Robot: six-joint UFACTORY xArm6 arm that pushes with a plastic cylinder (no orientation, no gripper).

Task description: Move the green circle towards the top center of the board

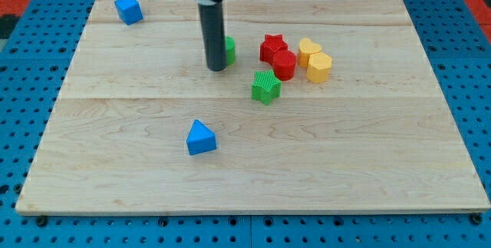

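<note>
The green circle (230, 50) lies at the upper middle of the wooden board (115, 163), mostly hidden behind my rod. My tip (217, 68) rests on the board right against the circle's lower left side. A green star (265, 86) lies to the lower right of the tip, apart from it.
A red star (271, 46) and a red cylinder (285, 64) sit right of the circle. A yellow heart (309, 51) and a yellow hexagon (320, 67) lie further right. A blue cube (129, 9) is at top left, a blue triangle (201, 138) lower middle.
</note>
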